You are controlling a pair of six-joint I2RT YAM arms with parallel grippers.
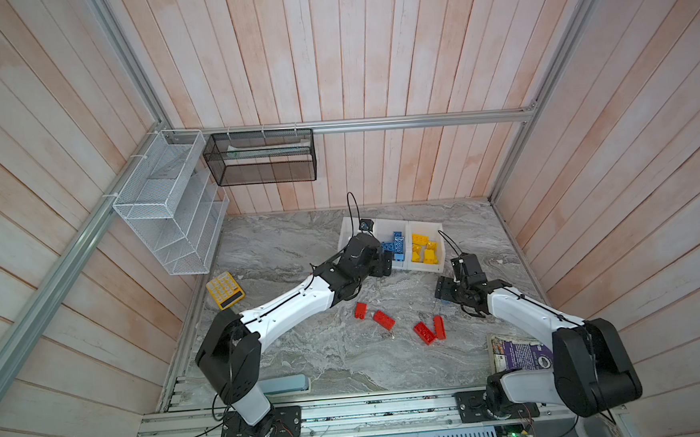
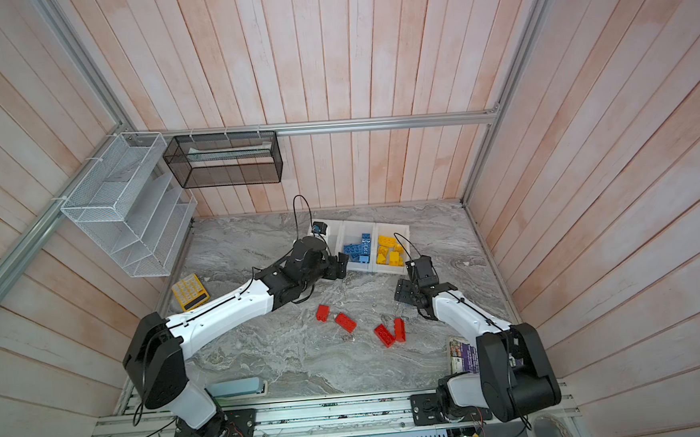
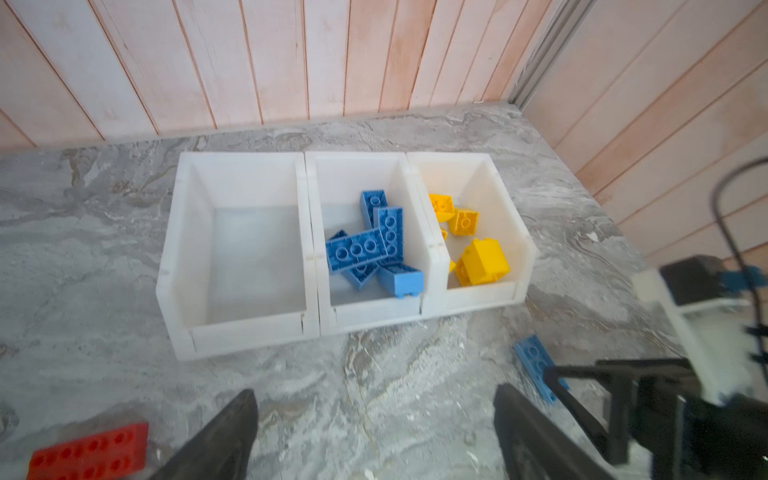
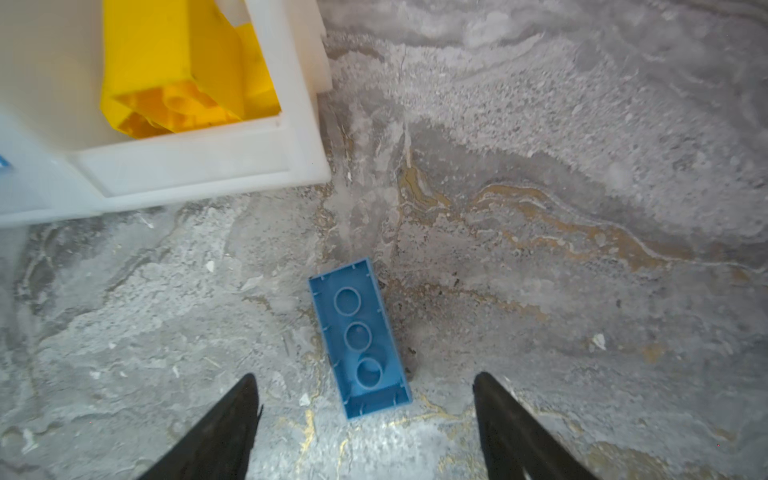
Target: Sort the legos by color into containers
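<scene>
Blue lego is found on the desk, hollow side up, at about 5 o'clock from the yellow-filled container. Around its near end the right pincer is spread wide, nothing gripped. Equally wide and empty, the left pincer is held at 6 o'clock of the containers. Blue is held in the middle container, yellow at 3 o'clock, nothing at 9 o'clock. Four red legos are left loose lower on the desk.

Risks, as judged:
- The lego is skewed and off centre, so one finger may be met first and the piece spun or squeezed out.
- A short carry would end in yellow.
- A clash is possible with the left arm, parked before the blue container.

Obscured: in both top views the blue lego is all but hidden beneath the right pincer. The yellow count cannot be told. One red lego is blurred and cut off.
</scene>
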